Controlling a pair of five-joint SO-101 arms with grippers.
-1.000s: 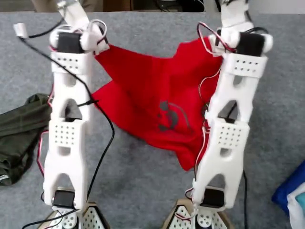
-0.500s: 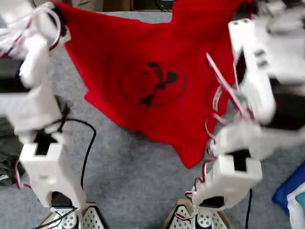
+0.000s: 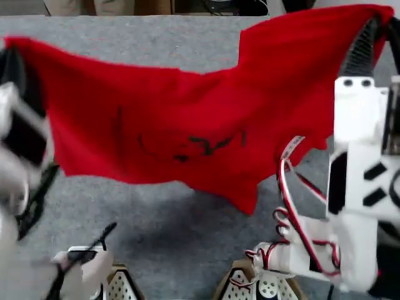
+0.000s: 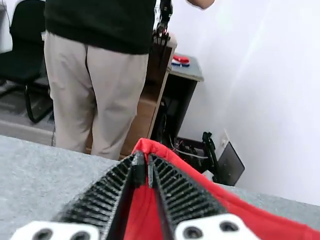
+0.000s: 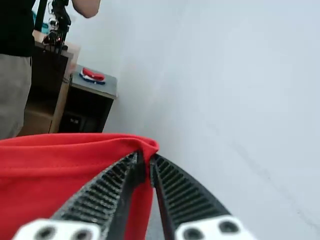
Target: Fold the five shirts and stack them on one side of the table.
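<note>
High view: a red shirt (image 3: 187,119) lifted off the grey table (image 3: 156,37) and stretched wide between the two arms, hanging in the air like a banner; dark print (image 3: 194,144) across its middle, creased and hard to make out; upper edge sagging a little toward the centre, lower edge dipping to a loose point near the right arm (image 3: 359,175); one top corner pinched in the right gripper (image 3: 374,22) at the far side of the table, its black ribbed finger lying against the cloth; the opposite corner drawn out to the left arm (image 3: 19,144) at the edge of the view; red and white wires (image 3: 294,206) looping from the right arm down to the bases (image 3: 250,284).

Left wrist view: left gripper (image 4: 147,161) clenched on a fold of the red shirt, ribbed black fingers (image 4: 182,192) pressed together with the cloth squeezed between them and bunched up over the tips; more red fabric trailing away behind the fingers; grey table below and beyond; white wall (image 4: 280,90) further back.

Right wrist view: right gripper clamped tight on the shirt's hemmed edge, the red cloth wrapped over the fingertips and spreading off to one side, taut and smooth; pale wall behind.
</note>
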